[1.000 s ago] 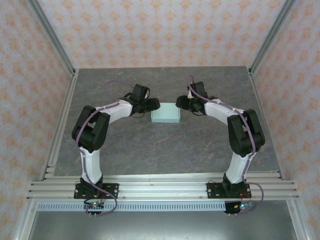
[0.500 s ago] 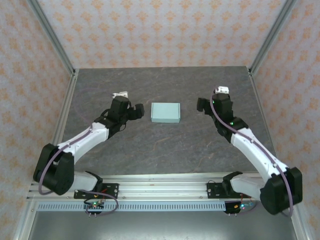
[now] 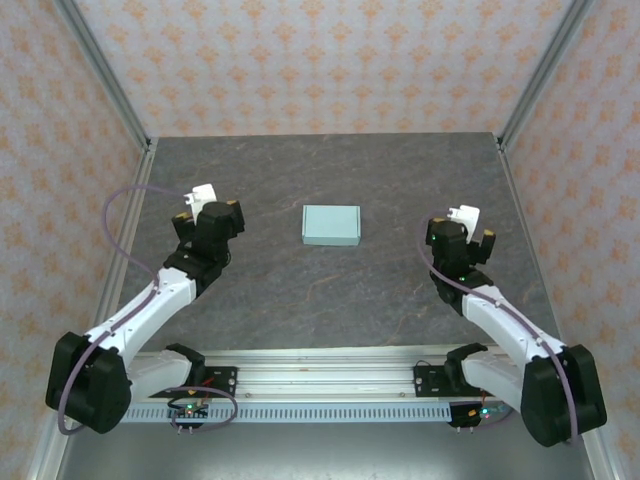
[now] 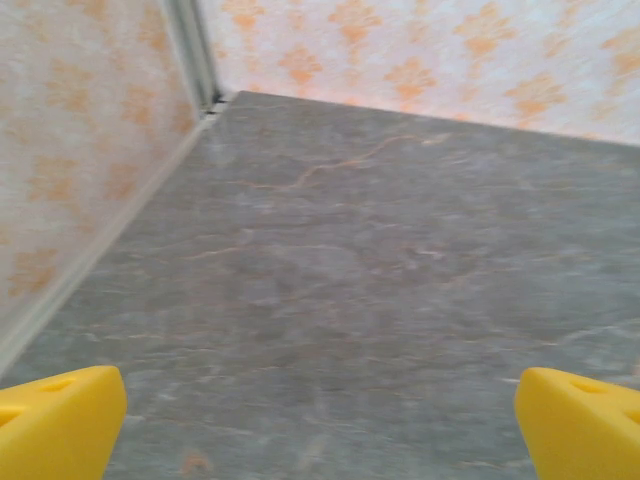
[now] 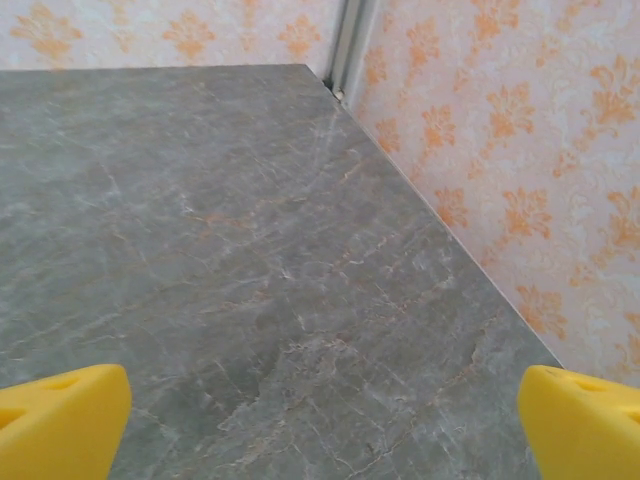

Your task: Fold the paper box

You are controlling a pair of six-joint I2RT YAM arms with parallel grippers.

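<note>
Mint-green card, the paper box (image 3: 331, 226) lies closed at the overhead frame's centre on the grey table (image 3: 300, 290). The left gripper (image 3: 208, 212) and right gripper (image 3: 460, 233) flank it, well apart from it. Wrist views show yellow fingertips (image 4: 55, 420) (image 5: 60, 415) spread wide at the lower corners.

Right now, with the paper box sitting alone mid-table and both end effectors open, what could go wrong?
1. The paper box stands free on the table, with the open left end effector and right end effector both apart from it; the unheld thin card might spring open.
2. From overhead I cannot tell whether its sides are tucked shut, so the fold may be unfinished.
</note>
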